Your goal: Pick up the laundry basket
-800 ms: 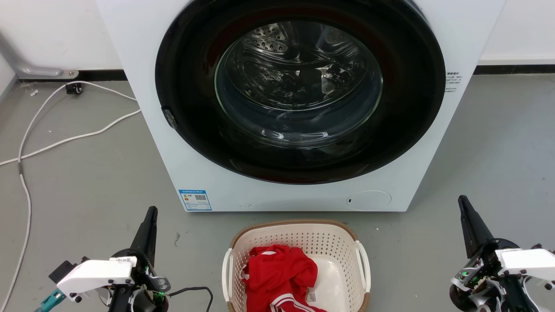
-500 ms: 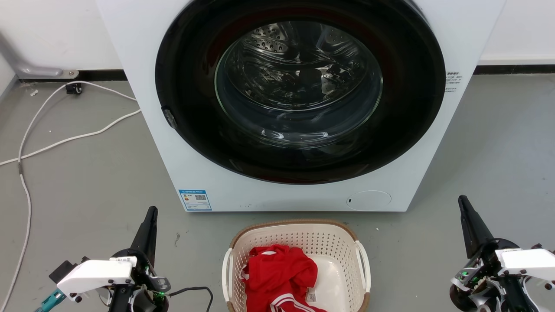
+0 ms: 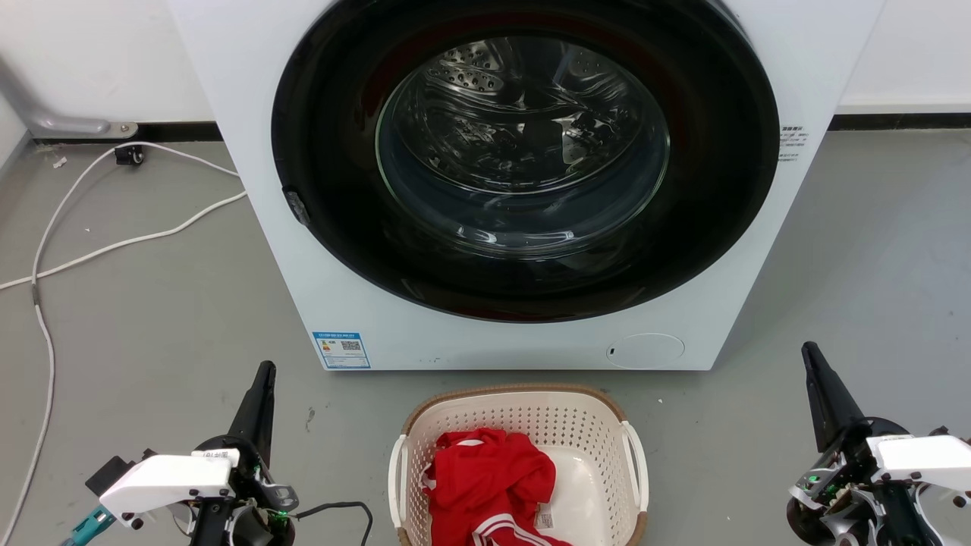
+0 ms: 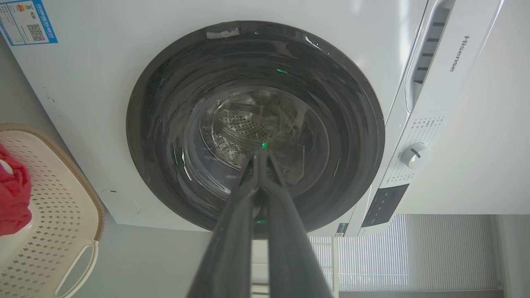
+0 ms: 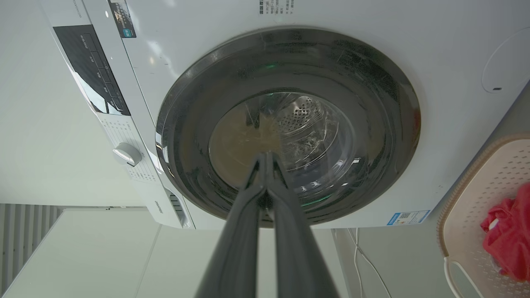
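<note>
Basket (image 3: 516, 419) sits on floor (image 3: 152, 318) between left gripper (image 3: 263, 377) and right gripper (image 3: 812, 360), well clear of both, each with jaws pinched together and empty; likely light, stiff, slick plastic with soft cloth (image 3: 493, 470) inside, so take white handles (image 3: 639, 462).

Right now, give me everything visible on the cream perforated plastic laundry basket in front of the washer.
The cream plastic laundry basket is a rounded rectangle with perforated walls, a brown woven-look rim and a white loop handle on each side. It stands upright on the grey floor, just before the white washer, not lifted. A red garment with white stripes lies inside. The left gripper and right gripper sit apart from it.
</note>
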{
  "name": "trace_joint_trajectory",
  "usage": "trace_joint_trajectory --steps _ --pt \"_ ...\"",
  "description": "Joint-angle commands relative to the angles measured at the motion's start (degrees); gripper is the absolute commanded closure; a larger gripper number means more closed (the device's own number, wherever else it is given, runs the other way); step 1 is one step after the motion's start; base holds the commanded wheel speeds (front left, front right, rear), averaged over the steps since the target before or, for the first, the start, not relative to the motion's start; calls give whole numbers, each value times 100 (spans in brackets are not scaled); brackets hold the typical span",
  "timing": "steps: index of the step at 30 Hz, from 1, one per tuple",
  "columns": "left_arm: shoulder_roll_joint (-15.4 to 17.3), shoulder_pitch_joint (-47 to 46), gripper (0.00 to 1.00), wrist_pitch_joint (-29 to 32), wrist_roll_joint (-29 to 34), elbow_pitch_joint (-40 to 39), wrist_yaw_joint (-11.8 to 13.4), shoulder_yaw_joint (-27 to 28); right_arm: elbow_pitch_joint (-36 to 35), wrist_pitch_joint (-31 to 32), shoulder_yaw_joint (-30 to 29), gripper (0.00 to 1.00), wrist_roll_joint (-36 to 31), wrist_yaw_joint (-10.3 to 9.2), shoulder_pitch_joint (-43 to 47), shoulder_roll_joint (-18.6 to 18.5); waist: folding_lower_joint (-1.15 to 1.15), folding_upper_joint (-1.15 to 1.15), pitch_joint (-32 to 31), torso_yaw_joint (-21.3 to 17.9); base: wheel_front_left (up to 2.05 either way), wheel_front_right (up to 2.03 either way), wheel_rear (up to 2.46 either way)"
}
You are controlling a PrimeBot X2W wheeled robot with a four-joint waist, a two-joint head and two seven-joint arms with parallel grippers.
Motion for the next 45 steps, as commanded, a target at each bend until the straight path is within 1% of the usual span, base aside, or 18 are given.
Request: trace_joint_trajectory --steps 1,10,11,13,19,22,25,31,38,45 --pt "-1 -60 100 10 18 6 -16 19 6 17 -9 100 -33 2 -62 20 0 0 0 0 0 0 0" --pt "-4 -60 100 14 23 7 -16 22 6 21 -12 100 -38 2 -63 22 0 0 0 0 0 0 0" --pt "-2 -1 0 1 0 0 0 3 0 2 -4 0 -1 0 0 3 0 0 0 0 0 0 0" --pt "-15 49 0 -1 -1 69 1 -8 68 -2 2 0 0 0 54 9 0 0 0 0 0 0 0" --pt "-15 6 0 -178 42 -15 0 -184 -23 -181 105 0 -127 0 81 10 0 0 3 3 0 0 0" --pt "-14 -13 0 -266 187 -38 -1 -256 -83 -265 111 0 -297 0 108 10 0 0 4 7 0 0 0" --pt "-14 -31 0 -348 516 -68 -1 -275 -176 -348 126 0 -544 0 147 11 0 0 4 13 0 0 0" --pt "-14 -51 0 -503 1346 -237 40 -305 -373 -503 188 0 -1399 0 239 12 0 0 6 24 0 0 0" --pt "-13 -62 0 -673 2294 -447 201 -494 -582 -671 278 0 -2631 1 314 13 0 0 7 40 0 0 0" --pt "-13 -81 0 -829 3161 -572 384 -683 -674 -813 304 0 -3637 1 338 14 0 0 11 57 0 0 0"
